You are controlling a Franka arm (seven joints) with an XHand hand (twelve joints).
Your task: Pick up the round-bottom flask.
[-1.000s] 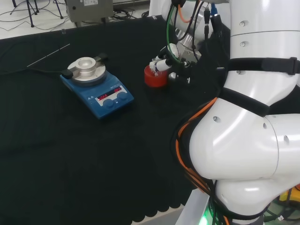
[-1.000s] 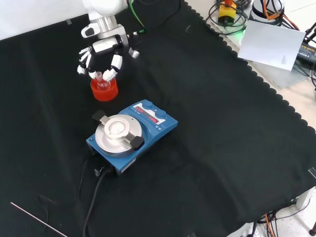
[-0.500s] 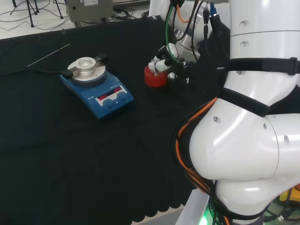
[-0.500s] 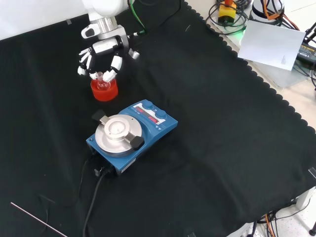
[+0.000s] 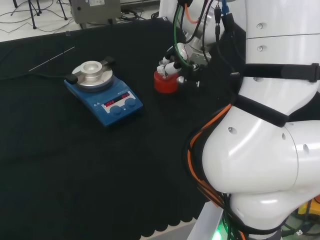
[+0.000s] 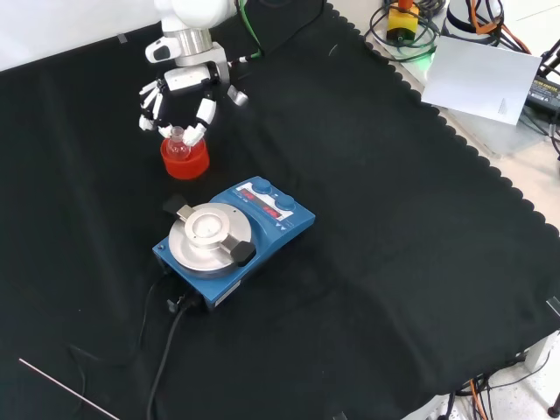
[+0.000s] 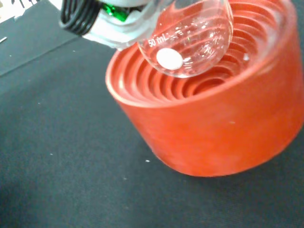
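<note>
flask (image 7: 190,38) neck cut off, hand (image 7: 109,28) blurred

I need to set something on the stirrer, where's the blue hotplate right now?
In the front view the blue hotplate sits just below the red ribbed stand, near the cloth's middle.

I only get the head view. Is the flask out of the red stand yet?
Observer: The wrist view shows the flask raised, its round bottom clear of the ribs of the stand.
Operator: Is the hand holding it?
Observer: In the front view, the hand has fingers curled round the flask's neck.
Operator: Anything inside the flask?
Observer: The wrist view shows clear glass with no liquid.
</note>
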